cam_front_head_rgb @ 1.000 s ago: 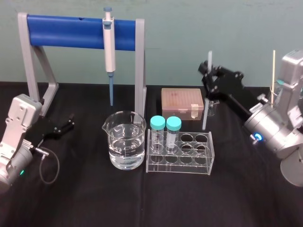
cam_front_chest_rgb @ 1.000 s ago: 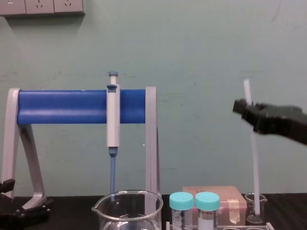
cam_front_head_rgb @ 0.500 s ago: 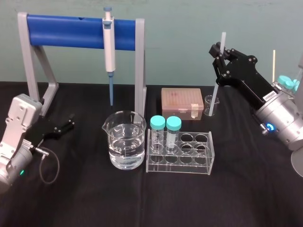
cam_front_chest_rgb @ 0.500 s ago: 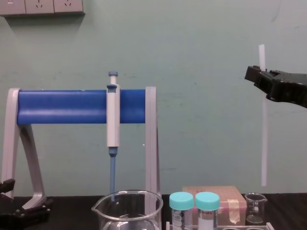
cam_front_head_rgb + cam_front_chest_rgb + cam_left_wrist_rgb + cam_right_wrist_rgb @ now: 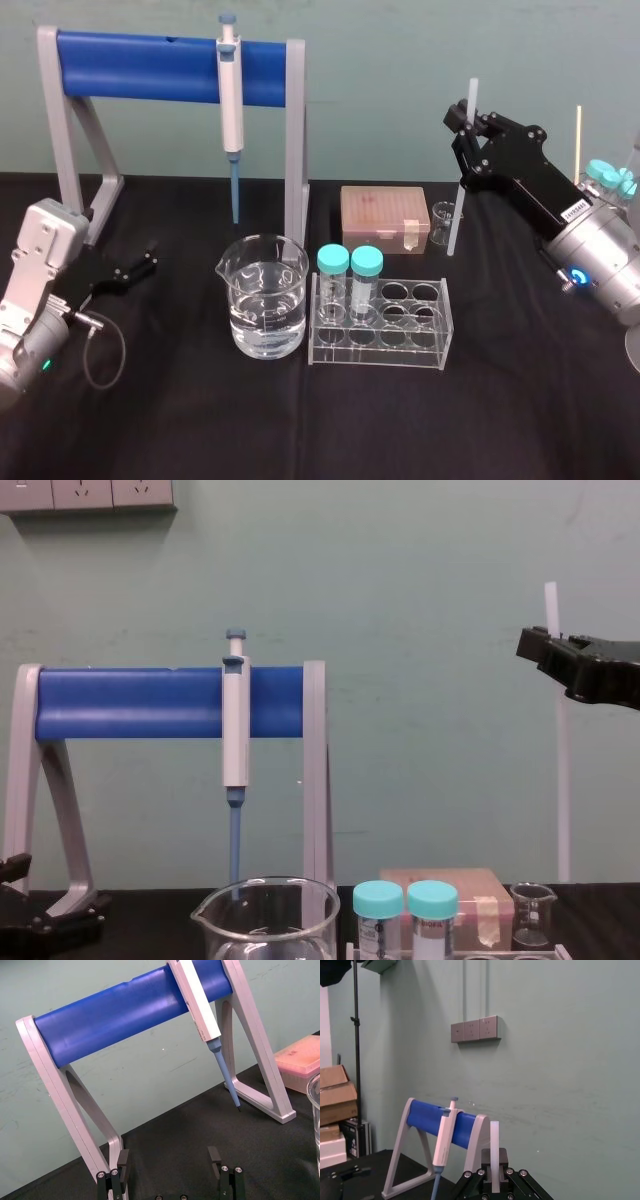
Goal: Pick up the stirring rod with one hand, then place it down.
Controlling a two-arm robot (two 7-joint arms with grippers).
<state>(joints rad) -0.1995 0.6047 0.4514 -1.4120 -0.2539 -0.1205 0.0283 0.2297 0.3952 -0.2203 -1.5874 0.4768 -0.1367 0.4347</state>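
Closest in on the black worktop (image 5: 300,430) there's a clear test tube rack (image 5: 380,335) with two teal-capped tubes (image 5: 333,265) in its left end. Just left of it is a glass beaker (image 5: 265,310) partly filled with clear liquid. Way over on the near left, the left gripper (image 5: 150,256) sits low over the worktop with its fingers spread and nothing between them. Farther back there's a pink tip box (image 5: 385,215) with a tiny glass beaker (image 5: 441,222) right beside it. The right gripper (image 5: 464,118) is up in the air at far right, pinching the stirring rod (image 5: 456,215) near its top. The rod hangs almost upright, with its lower end off the worktop just right of the tiny beaker. At the far left is the grey pipette stand (image 5: 180,65) with its blue bar, and a blue-tipped pipette (image 5: 231,100) hangs from it.
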